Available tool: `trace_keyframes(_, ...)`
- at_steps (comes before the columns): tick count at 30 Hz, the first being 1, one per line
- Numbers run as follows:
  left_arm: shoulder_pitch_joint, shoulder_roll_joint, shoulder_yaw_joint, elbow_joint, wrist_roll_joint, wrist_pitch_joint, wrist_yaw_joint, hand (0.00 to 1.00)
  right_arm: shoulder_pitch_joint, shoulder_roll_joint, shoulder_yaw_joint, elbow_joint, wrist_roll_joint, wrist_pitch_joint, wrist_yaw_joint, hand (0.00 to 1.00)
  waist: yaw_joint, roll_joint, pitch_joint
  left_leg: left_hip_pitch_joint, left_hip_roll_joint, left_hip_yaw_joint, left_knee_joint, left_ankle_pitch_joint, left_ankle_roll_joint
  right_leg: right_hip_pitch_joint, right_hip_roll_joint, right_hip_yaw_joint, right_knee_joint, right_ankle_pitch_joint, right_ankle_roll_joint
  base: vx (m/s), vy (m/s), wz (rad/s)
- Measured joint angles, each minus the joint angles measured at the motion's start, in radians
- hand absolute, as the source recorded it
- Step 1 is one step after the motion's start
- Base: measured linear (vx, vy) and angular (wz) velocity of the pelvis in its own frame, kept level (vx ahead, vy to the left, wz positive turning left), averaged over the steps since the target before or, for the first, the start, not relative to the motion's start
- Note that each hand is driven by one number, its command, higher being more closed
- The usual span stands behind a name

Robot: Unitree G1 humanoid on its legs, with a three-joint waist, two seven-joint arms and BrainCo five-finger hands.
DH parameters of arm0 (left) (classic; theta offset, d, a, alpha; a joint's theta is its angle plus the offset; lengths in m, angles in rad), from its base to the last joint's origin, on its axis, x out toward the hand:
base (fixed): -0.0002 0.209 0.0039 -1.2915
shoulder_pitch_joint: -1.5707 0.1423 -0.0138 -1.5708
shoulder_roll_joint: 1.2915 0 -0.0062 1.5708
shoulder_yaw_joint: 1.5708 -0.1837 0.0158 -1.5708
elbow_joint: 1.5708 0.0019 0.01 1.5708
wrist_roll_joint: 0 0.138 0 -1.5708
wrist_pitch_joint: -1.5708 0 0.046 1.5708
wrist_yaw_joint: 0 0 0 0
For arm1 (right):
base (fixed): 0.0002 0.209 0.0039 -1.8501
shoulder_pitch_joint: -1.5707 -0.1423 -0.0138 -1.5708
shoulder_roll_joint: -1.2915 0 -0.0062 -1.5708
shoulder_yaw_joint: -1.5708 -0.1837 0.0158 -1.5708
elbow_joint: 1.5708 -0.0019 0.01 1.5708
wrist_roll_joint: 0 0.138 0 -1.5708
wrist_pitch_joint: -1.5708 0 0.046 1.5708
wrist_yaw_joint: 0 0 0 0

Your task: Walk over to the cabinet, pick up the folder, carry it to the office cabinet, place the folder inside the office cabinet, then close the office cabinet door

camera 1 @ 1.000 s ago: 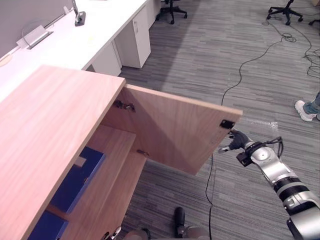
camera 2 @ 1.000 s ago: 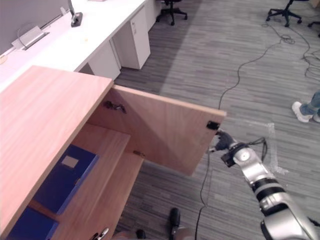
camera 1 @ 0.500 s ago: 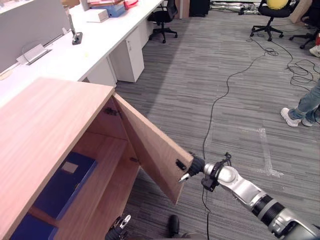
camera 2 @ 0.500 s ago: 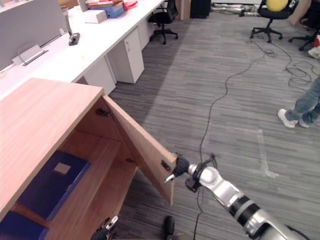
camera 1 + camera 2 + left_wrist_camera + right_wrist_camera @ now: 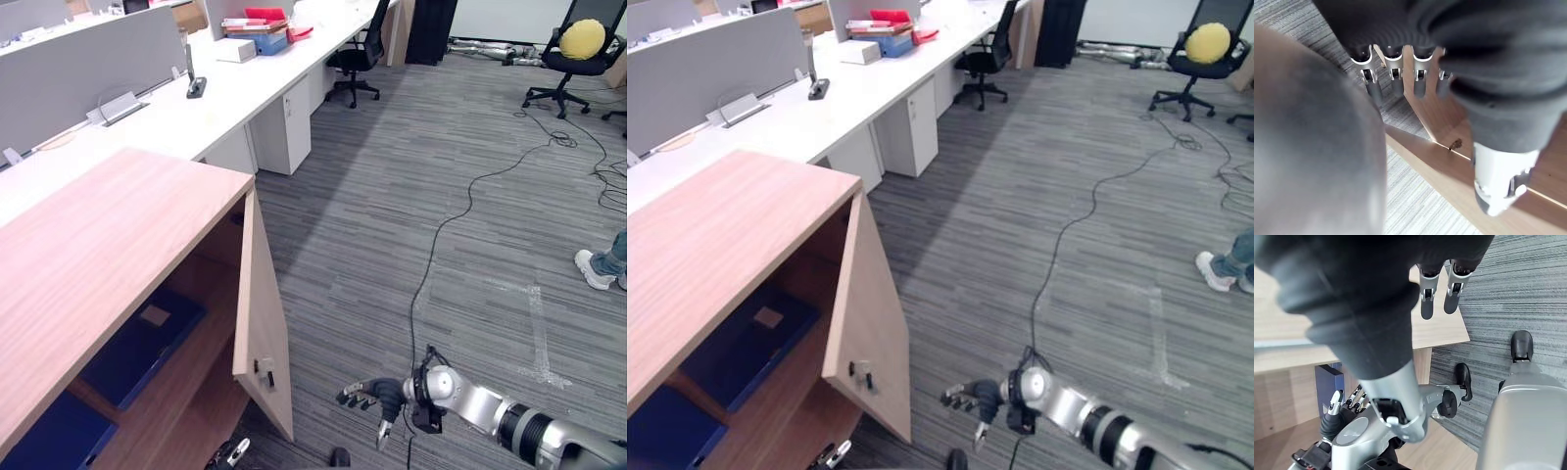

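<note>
The wooden office cabinet stands at the left, its door swung most of the way in and standing nearly edge-on. A blue folder lies flat on the shelf inside, and another blue folder lies below it. My right hand hovers low over the carpet a short way right of the door's free edge, open and holding nothing; its straight fingers point at the door's edge. My left hand hangs open beside the cabinet's front, fingers straight.
Long white desks with a grey divider run along the far left. Office chairs stand at the back. A person's shoe is at the right edge. Grey carpet lies open in front of the cabinet.
The door has swung further toward the cabinet. My right hand has come off the door's edge and dropped low beside it. The camera has also shifted.
</note>
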Motion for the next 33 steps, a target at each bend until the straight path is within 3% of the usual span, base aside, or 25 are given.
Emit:
trace_keyframes(5, -0.013, 0.005, 0.011, 0.014, 0.0, 0.001, -0.018, 0.0, 0.056, 0.012, -0.032, 0.075, 0.233, 0.076, 0.028, 0.0, 0.014, 0.008, 0.028, -0.003, -0.011, -0.015, 0.023, 0.008, -0.017, 0.03, -0.011, -0.026, -0.019, 0.006, 0.002, 0.06, 0.076, 0.14)
trace_keyframes(8, -0.035, 0.006, 0.015, 0.035, 0.001, -0.009, -0.027, 0.0, 0.058, 0.02, -0.038, 0.144, 0.318, 0.089, 0.033, 0.0, 0.026, 0.025, 0.075, -0.072, -0.027, -0.057, 0.1, 0.002, -0.012, 0.035, -0.035, -0.098, -0.023, 0.004, 0.005, -0.04, 0.055, 0.73)
trace_keyframes(10, -0.053, 0.006, 0.025, 0.085, 0.016, -0.012, -0.024, 0.0, 0.085, 0.059, -0.133, 0.214, 0.365, 0.091, 0.01, 0.0, 0.05, 0.047, 0.113, -0.106, -0.028, -0.041, 0.143, 0.003, -0.01, 0.044, -0.049, -0.148, -0.022, 0.002, 0.007, -0.06, 0.053, 0.73)
trace_keyframes(11, -0.062, 0.004, 0.046, 0.135, 0.025, -0.014, -0.024, 0.0, 0.104, 0.096, -0.196, 0.247, 0.377, 0.09, -0.008, 0.0, 0.062, 0.05, 0.12, -0.113, -0.013, 0.013, 0.148, 0.002, 0.004, 0.045, -0.057, -0.167, -0.023, 0.0, 0.005, -0.04, 0.05, 0.73)
trace_keyframes(12, -0.082, 0.004, 0.085, 0.226, 0.067, 0.002, -0.02, 0.0, 0.131, 0.149, -0.287, 0.288, 0.392, 0.084, -0.029, 0.0, 0.06, 0.052, 0.122, -0.13, 0.034, 0.128, 0.183, -0.014, 0.033, 0.045, -0.066, -0.196, -0.027, -0.008, -0.001, -0.02, 0.03, 0.63)
trace_keyframes(14, -0.092, -0.002, 0.127, 0.289, 0.092, 0.005, -0.004, 0.0, 0.165, 0.237, -0.428, 0.372, 0.396, 0.072, -0.072, 0.0, 0.042, 0.052, 0.126, -0.144, 0.079, 0.249, 0.231, -0.033, 0.057, 0.047, -0.087, -0.245, -0.024, -0.016, 0.01, -0.01, 0.05, 0.84)
trace_keyframes(15, -0.089, -0.009, 0.137, 0.288, 0.099, 0.006, 0.002, 0.0, 0.185, 0.281, -0.511, 0.425, 0.395, 0.066, -0.092, 0.0, 0.038, 0.049, 0.127, -0.137, 0.09, 0.3, 0.235, -0.034, 0.058, 0.046, -0.098, -0.266, -0.018, -0.02, 0.017, 0.02, 0.123, 1.08)
trace_keyframes(16, -0.092, -0.023, 0.155, 0.289, 0.108, 0.007, 0.016, 0.0, 0.205, 0.354, -0.663, 0.531, 0.39, 0.053, -0.154, 0.0, 0.025, 0.068, 0.127, -0.108, 0.107, 0.374, 0.206, -0.023, 0.045, 0.047, -0.115, -0.308, -0.002, -0.029, 0.033, 0.04, 0.146, 0.77)
trace_keyframes(17, -0.096, -0.026, 0.16, 0.289, 0.108, 0.008, 0.018, 0.0, 0.204, 0.372, -0.698, 0.558, 0.389, 0.047, -0.172, 0.0, 0.024, 0.067, 0.133, -0.105, 0.105, 0.383, 0.202, -0.015, 0.036, 0.05, -0.121, -0.313, 0.003, -0.03, 0.037, 0.03, 0.186, 0.71)
trace_keyframes(19, -0.107, -0.041, 0.19, 0.302, 0.107, 0.014, 0.036, 0.0, 0.206, 0.48, -0.986, 0.739, 0.34, 0.023, -0.309, 0.0, 0.021, 0.066, 0.14, -0.087, 0.057, 0.392, 0.148, 0.002, 0.042, 0.062, -0.17, -0.339, 0.011, -0.02, 0.07, 0.03, 0.203, 0.38)
trace_keyframes(20, -0.11, -0.042, 0.196, 0.312, 0.107, 0.017, 0.039, 0.0, 0.209, 0.498, -1.052, 0.773, 0.33, 0.021, -0.341, 0.0, 0.018, 0.066, 0.139, -0.074, 0.04, 0.389, 0.125, 0.013, 0.038, 0.067, -0.183, -0.342, 0.011, -0.016, 0.077, 0.06, 0.199, 0.33)
trace_keyframes(22, -0.128, -0.036, 0.208, 0.33, 0.132, 0.028, 0.064, 0.0, 0.249, 0.553, -1.243, 0.842, 0.305, -0.001, -0.48, 0.0, -0.006, 0.058, 0.14, -0.004, -0.045, 0.359, -0.032, 0.085, 0.059, 0.092, -0.239, -0.383, 0.004, -0.007, 0.108, 0.09, 0.193, 0.55)
trace_keyframes(25, -0.171, -0.035, 0.224, 0.329, 0.159, 0.03, 0.088, 0.0, 0.291, 0.611, -1.422, 0.86, 0.299, -0.006, -0.584, 0.0, -0.027, 0.055, 0.134, 0.066, -0.107, 0.311, -0.211, 0.179, 0.07, 0.115, -0.269, -0.44, -0.015, 0.001, 0.131, 0.13, 0.125, 0.63)
trace_keyframes(26, -0.18, -0.034, 0.226, 0.329, 0.166, 0.03, 0.093, 0.0, 0.294, 0.62, -1.446, 0.86, 0.299, -0.006, -0.597, 0.0, -0.027, 0.053, 0.134, 0.072, -0.111, 0.307, -0.224, 0.184, 0.073, 0.118, -0.272, -0.446, -0.013, 0.0, 0.131, 0.1, 0.091, 0.33)
trace_keyframes(28, -0.207, -0.03, 0.227, 0.339, 0.171, 0.029, 0.101, 0.0, 0.301, 0.634, -1.505, 0.86, 0.299, -0.01, -0.622, 0.0, -0.049, 0.048, 0.137, 0.084, -0.136, 0.26, -0.224, 0.183, 0.079, 0.108, -0.34, -0.479, 0.135, -0.067, 0.156, 0.08, 0.131, 0.59)
trace_keyframes(29, -0.211, -0.03, 0.223, 0.341, 0.175, 0.029, 0.103, 0.0, 0.305, 0.636, -1.525, 0.85, 0.299, -0.021, -0.628, 0.0, -0.057, 0.048, 0.136, 0.093, -0.145, 0.242, -0.222, 0.181, 0.082, 0.091, -0.366, -0.47, 0.218, -0.097, 0.144, 0.09, 0.187, 0.9)
trace_keyframes(30, -0.211, -0.025, 0.209, 0.341, 0.186, 0.024, 0.106, 0.0, 0.321, 0.633, -1.547, 0.834, 0.303, -0.031, -0.632, 0.0, -0.07, 0.046, 0.135, 0.108, -0.157, 0.201, -0.215, 0.174, 0.098, 0.049, -0.415, -0.411, 0.384, -0.13, 0.105, 0.07, 0.159, 0.8)
trace_keyframes(31, -0.211, -0.024, 0.201, 0.342, 0.192, 0.023, 0.107, 0.0, 0.326, 0.632, -1.562, 0.833, 0.31, -0.035, -0.632, 0.0, -0.073, 0.043, 0.132, 0.107, -0.16, 0.175, -0.202, 0.169, 0.108, 0.015, -0.421, -0.324, 0.46, -0.154, 0.1, 0.07, 0.134, 1.12)
trace_keyframes(32, -0.219, -0.009, 0.197, 0.342, 0.207, 0.023, 0.109, 0.0, 0.336, 0.646, -1.57, 0.833, 0.316, -0.035, -0.632, 0.0, -0.08, 0.04, 0.128, 0.099, -0.16, 0.129, -0.183, 0.165, 0.112, -0.034, -0.375, -0.099, 0.52, -0.215, 0.114, 0.08, 0.039, 1.06)
trace_keyframes(33, -0.221, -0.003, 0.211, 0.339, 0.215, 0.02, 0.109, 0.0, 0.341, 0.667, -1.593, 0.833, 0.318, -0.035, -0.632, 0.0, -0.078, 0.025, 0.13, 0.096, -0.162, 0.097, -0.178, 0.164, 0.111, -0.05, -0.324, 0.041, 0.528, -0.241, 0.119, 0.07, -0.027, 1.26)
